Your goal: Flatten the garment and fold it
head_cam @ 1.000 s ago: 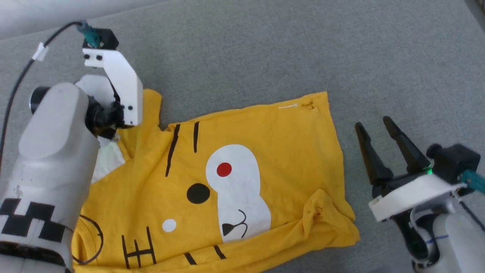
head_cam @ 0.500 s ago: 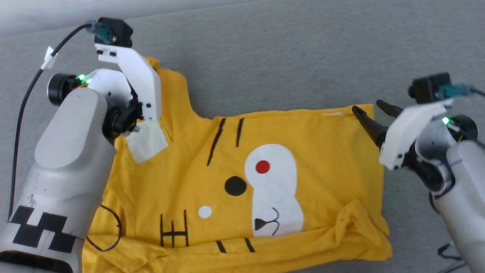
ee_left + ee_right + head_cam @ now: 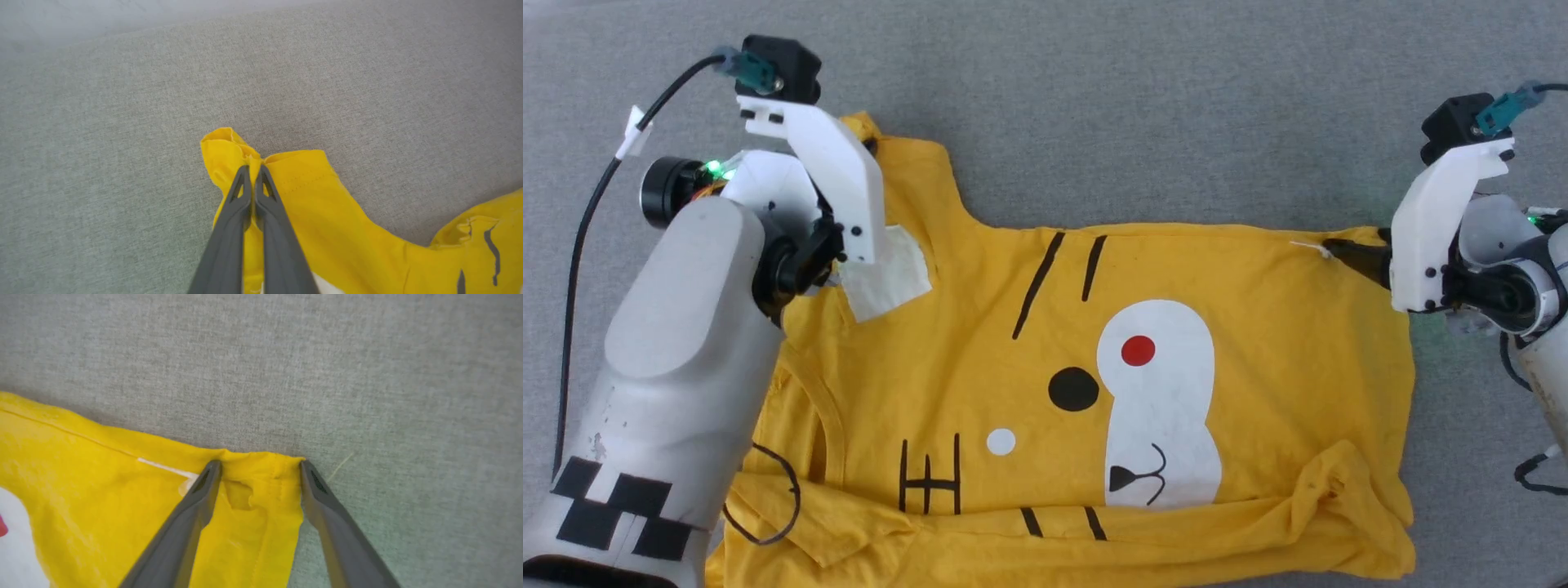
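One garment [image 3: 980, 343] — edge in left pincer [image 3: 254, 169]

The bright yellow T-shirt [image 3: 1241, 327] was soft, matt cloth, and its printed face looked smoother. The grey surface [image 3: 1143, 106] under it was a rough woven fabric. The long dark fingers [image 3: 227, 237] of the left gripper [image 3: 253, 169] looked like matt plastic, and the white bracket [image 3: 845, 175] like smooth plastic.

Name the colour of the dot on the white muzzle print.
The dot is red; head view shows it best.
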Robot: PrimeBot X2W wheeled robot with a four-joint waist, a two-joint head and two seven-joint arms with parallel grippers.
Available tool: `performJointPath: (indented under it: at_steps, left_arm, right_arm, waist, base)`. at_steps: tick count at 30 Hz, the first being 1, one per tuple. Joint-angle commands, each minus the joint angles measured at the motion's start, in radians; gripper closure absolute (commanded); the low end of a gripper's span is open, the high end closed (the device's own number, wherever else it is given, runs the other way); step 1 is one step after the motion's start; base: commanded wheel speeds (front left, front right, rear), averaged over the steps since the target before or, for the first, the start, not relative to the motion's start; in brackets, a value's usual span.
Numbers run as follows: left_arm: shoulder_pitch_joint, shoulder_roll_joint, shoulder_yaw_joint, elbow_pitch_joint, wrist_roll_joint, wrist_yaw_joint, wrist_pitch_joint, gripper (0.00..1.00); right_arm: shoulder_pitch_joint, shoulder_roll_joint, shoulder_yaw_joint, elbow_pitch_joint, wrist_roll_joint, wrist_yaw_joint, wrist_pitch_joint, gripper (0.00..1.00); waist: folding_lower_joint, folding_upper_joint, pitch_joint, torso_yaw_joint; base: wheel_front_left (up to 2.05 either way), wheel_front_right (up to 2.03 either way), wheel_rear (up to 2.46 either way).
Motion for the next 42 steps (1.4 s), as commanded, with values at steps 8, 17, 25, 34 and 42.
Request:
performJointPath:
  at_steps: [8, 17, 25, 34, 42]
  left_arm:
    - [0.023, 0.01, 0.024, 0.019, -0.015, 0.021, -0.057, 1.0]
    - [0.055, 0.016, 0.071, 0.044, -0.034, 0.03, -0.191, 1.0]
    - [0.287, 0.035, 0.137, -0.05, -0.102, 0.053, -0.288, 1.0]
    - [0.728, 0.027, 0.189, -0.278, -0.173, 0.146, -0.349, 1.0]
    - [0.986, -0.006, 0.164, -0.38, -0.216, 0.204, -0.317, 1.0]
  right_arm:
    - [0.087, 0.016, 0.077, -0.011, 0.029, 0.007, -0.018, 1.0]
    - [0.036, -0.026, -0.028, 0.02, -0.077, 0.007, -0.397, 1.0]
    - [0.149, 0.008, -0.013, 0.061, -0.1, 0.007, -0.497, 1.0]
    - [0.374, 0.031, -0.021, 0.067, -0.093, 0.007, -0.607, 1.0]
    - [0.504, 0.053, -0.084, 0.121, -0.102, 0.007, -0.687, 0.36]
  waist:
    - [0.0001, 0.0, -0.043, -0.006]
    - [0.0001, 0.0, -0.195, 0.013]
    - [0.0001, 0.0, -0.338, 0.02]
    - [0.0001, 0.0, -0.408, 0.028]
    - [0.0001, 0.0, -0.44, 0.028]
  base:
    - [0.0, 0.0, 0.0]
    - [0.0, 0.0, 0.0]
    - [0.0, 0.0, 0.0]
    - [0.0, 0.0, 0.0]
    - [0.0, 0.0, 0.0]
